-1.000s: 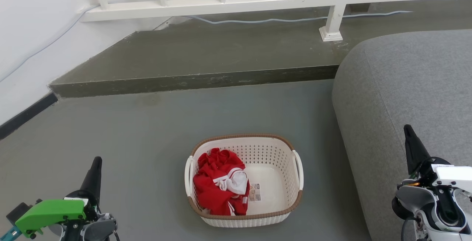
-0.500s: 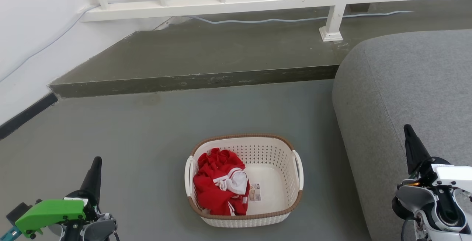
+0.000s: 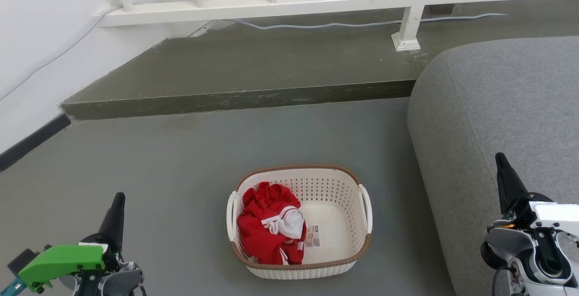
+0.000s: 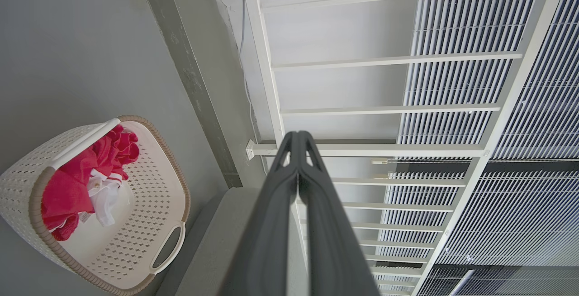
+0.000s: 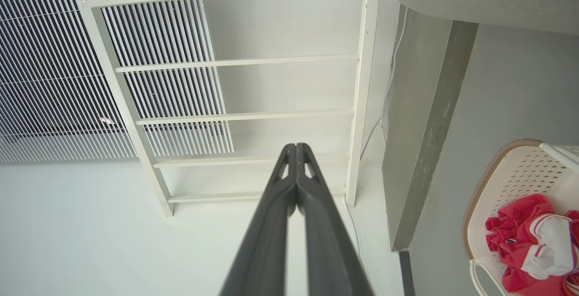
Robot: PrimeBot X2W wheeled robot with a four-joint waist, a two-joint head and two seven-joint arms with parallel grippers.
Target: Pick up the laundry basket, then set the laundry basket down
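Sofa sits right of frame near your basket of red clothes at bottom centre; left gripper and right gripper are closed, empty.

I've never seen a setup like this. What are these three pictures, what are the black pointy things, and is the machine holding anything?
It's a wheeled robot with two arms. The wide picture comes from a camera on its head, looking down at the floor. The black spikes at its lower corners are the left end effector and right end effector: each is two long fingers, shut, holding nothing. The other two pictures come from wrist cameras looking along those fingers, so the room looks turned. On the floor stands the laundry basket with red clothing inside, beside a grey upholstered seat. Neither arm touches it.
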